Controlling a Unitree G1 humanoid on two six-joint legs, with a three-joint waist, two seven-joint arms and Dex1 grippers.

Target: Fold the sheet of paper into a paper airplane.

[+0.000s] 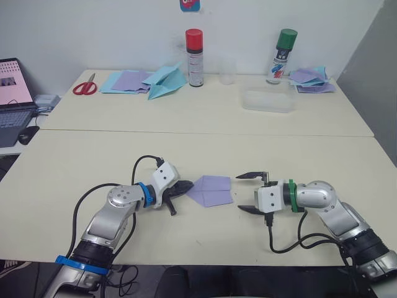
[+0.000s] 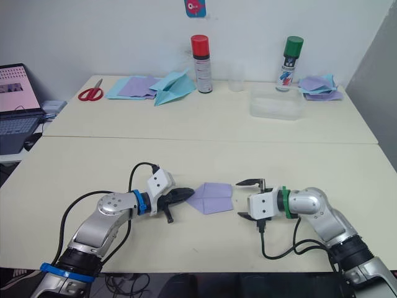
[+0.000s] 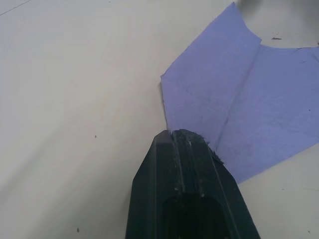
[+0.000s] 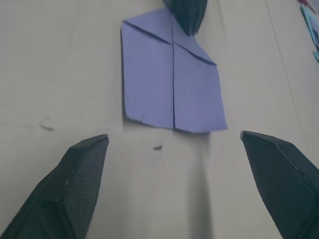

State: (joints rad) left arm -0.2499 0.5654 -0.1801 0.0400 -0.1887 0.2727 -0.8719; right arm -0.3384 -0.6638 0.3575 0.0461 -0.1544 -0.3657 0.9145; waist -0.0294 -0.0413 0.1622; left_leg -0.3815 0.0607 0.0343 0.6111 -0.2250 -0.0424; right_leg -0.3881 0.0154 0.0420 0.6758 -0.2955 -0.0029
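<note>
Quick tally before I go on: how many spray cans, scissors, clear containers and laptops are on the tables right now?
Spray cans: 2, red-capped can and green-capped can
Scissors: 1, red-handled scissors
Clear containers: 2, plastic cup and shallow plastic tray
Laptops: 1, open laptop at the robot's far left
Total: 6

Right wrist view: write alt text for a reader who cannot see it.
A partly folded lavender sheet of paper lies flat on a pale table, its two far corners folded in to a point along a centre crease. The left gripper presses that point, while the right gripper sits open just short of the near edge.
</note>
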